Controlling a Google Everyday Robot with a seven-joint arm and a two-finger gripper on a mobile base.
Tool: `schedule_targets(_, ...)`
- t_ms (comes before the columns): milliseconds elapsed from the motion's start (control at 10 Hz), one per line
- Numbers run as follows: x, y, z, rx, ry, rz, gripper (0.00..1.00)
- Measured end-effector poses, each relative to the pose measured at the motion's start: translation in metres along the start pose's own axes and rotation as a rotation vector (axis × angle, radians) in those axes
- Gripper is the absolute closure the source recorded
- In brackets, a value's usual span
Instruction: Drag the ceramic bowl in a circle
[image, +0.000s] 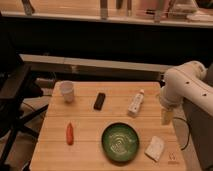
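camera view looks down over a pale wooden desk (87, 155), and we sweep from the left. off the desk's left edge sits a black office chair (12, 95), its legs reaching toward the desk's corner. first thing on the boards, up in the far left corner, is a small white cup (67, 91), upright. down toward the near side, a small orange-red object (70, 133) lies lengthwise, well apart from the cup; what it is i can't make out. moving in, a flat black bar-shaped item (100, 100) lies on the far half, near the cup but not touching it. now the centre: the ceramic bowl (120, 142), round, shallow, glossy dark green with pale swirls inside, sits right way up on the near half of the desk, a touch right of the middle and close to the near edge. it stands apart from everything around it. beyond it to the right, a white tube (135, 102) lies at a slant on the far half. just beside the bowl's right rim, with a gap showing, a white packet (155, 148) lies near the desk's near right corner. and over on the right, the white robot arm (186, 85) curves down, and the hand (167, 119) hangs at the desk's right edge, farther back than the packet and to its right, well apart from the bowl. whether the hand is spread or closed up, i cannot tell.
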Motion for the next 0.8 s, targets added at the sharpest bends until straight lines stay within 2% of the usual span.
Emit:
schedule_targets(100, -0.003, 0.003, 0.001, 0.007, 0.011, -0.031, 0.2)
schedule_targets(300, -0.013, 0.012, 0.003, 0.017, 0.034, -0.171, 0.2)
schedule_targets(400, -0.015, 0.015, 0.004, 0.02, 0.042, -0.202, 0.2)
schedule_targets(700, -0.019, 0.02, 0.006, 0.029, 0.057, -0.214, 0.2)
schedule_targets(800, -0.025, 0.024, 0.008, 0.027, 0.056, -0.264, 0.2)
